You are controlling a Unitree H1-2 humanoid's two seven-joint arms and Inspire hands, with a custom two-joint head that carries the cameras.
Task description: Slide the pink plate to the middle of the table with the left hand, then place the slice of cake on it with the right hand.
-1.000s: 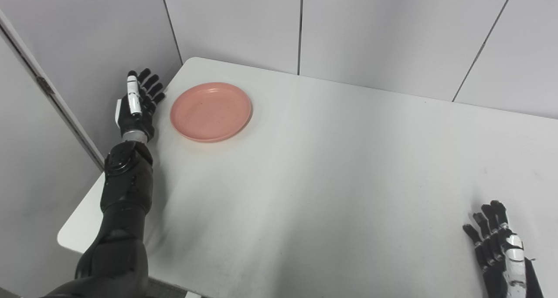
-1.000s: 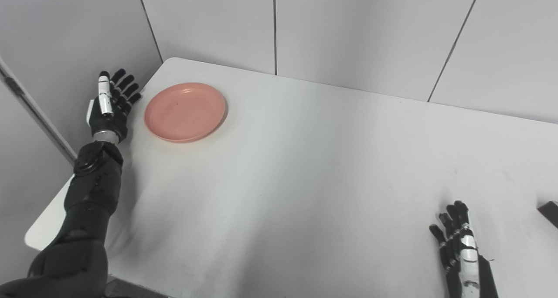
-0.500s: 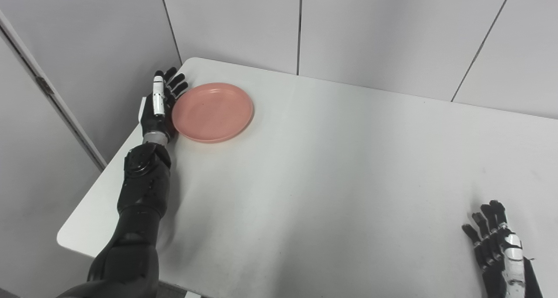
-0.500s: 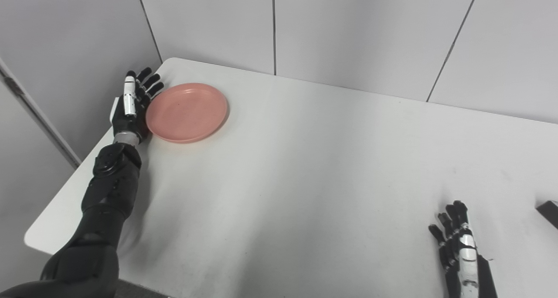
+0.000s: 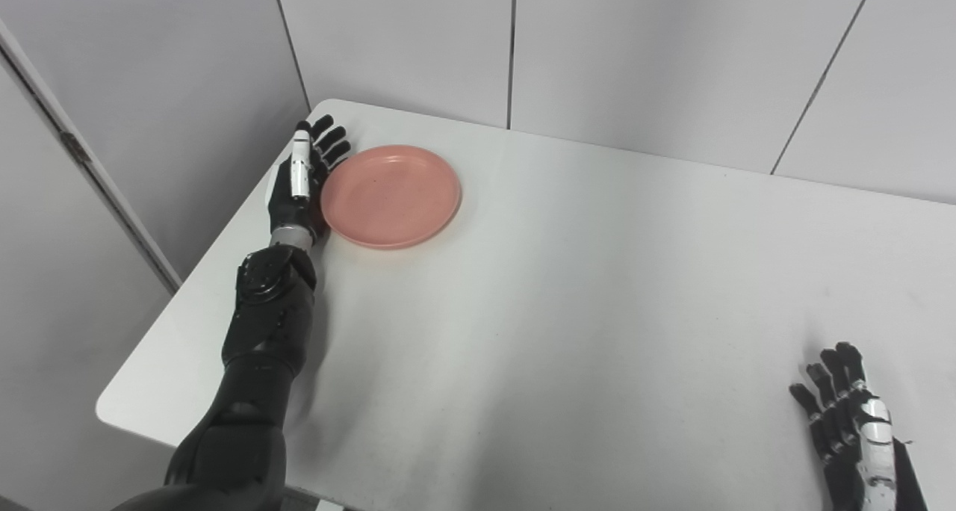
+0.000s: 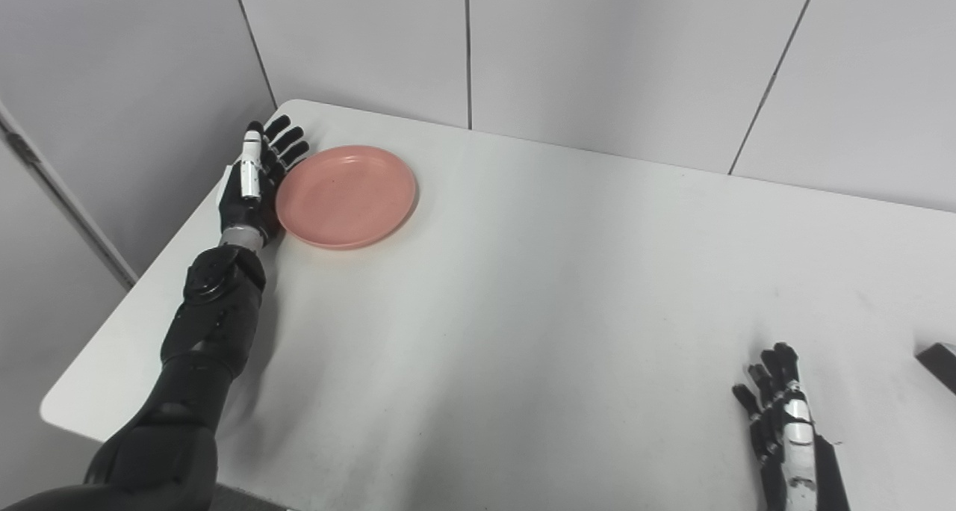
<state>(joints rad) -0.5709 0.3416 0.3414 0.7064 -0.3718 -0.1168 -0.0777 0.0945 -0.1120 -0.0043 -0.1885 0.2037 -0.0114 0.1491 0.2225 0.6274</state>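
1. A dark flat object (image 6: pixel 938 364), cut off by the frame edge at 3 o'clock, cannot be identified.
2. The right black-and-white robot hand (image 5: pixel 851 429) is partly cropped at 5 o'clock, fingers spread, grasping nothing.
3. The round, smooth pink plastic plate (image 5: pixel 390 196) lies at 10 o'clock on the matte white surface (image 5: pixel 567 309).
4. The left robot hand (image 5: pixel 302 182), released with fingers extended, stands edge-on against the plate's left rim.

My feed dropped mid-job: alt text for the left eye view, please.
The left hand, fingers apart, presses against the left edge of the pink plate near the white table's far left corner. The right hand rests open at the near right.
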